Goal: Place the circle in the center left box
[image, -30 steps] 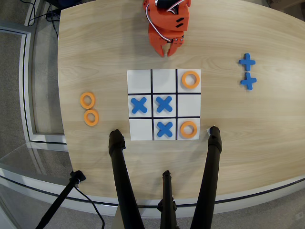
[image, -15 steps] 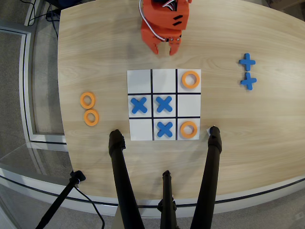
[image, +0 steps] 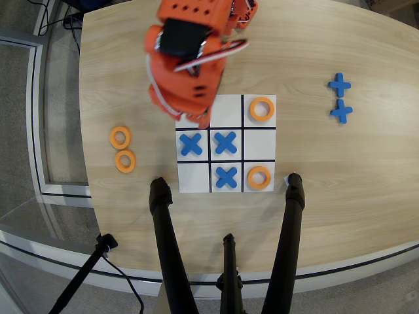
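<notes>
In the overhead view, two loose orange circles [image: 120, 137] [image: 125, 161] lie on the wooden table left of the white nine-square board [image: 194, 176]. Two more orange rings [image: 262, 109] [image: 258, 177] sit in the board's right corner squares. Blue crosses [image: 190, 144] [image: 225, 142] [image: 226, 176] fill three squares. The center right box [image: 259, 144] is the plain white square at the right end of the middle row. My orange gripper [image: 194, 119] hangs over the board's top-left square and hides it. Its jaws point down and nothing shows between them.
Two spare blue crosses [image: 339, 84] [image: 341, 112] lie on the table at the right. Black tripod legs [image: 163, 229] [image: 291, 222] rise over the near edge of the table just below the board. The table's curved left edge [image: 84, 131] runs close to the loose rings.
The arm has swung from the table's far middle toward the near left. The gripper now sits over the board's top-left square. No piece has moved.
</notes>
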Action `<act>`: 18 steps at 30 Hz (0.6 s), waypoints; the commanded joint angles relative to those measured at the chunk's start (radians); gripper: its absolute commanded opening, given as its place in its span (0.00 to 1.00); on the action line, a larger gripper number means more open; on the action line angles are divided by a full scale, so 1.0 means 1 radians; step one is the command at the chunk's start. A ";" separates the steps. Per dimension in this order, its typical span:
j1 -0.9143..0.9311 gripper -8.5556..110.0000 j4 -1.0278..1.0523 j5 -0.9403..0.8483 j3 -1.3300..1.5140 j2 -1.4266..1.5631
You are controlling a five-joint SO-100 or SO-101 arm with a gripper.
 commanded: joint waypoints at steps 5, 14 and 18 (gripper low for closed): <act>0.098 0.21 0.000 0.009 -0.357 -0.302; 0.199 0.23 -0.005 -0.041 -0.591 -0.555; 0.229 0.24 -0.006 -0.078 -0.624 -0.617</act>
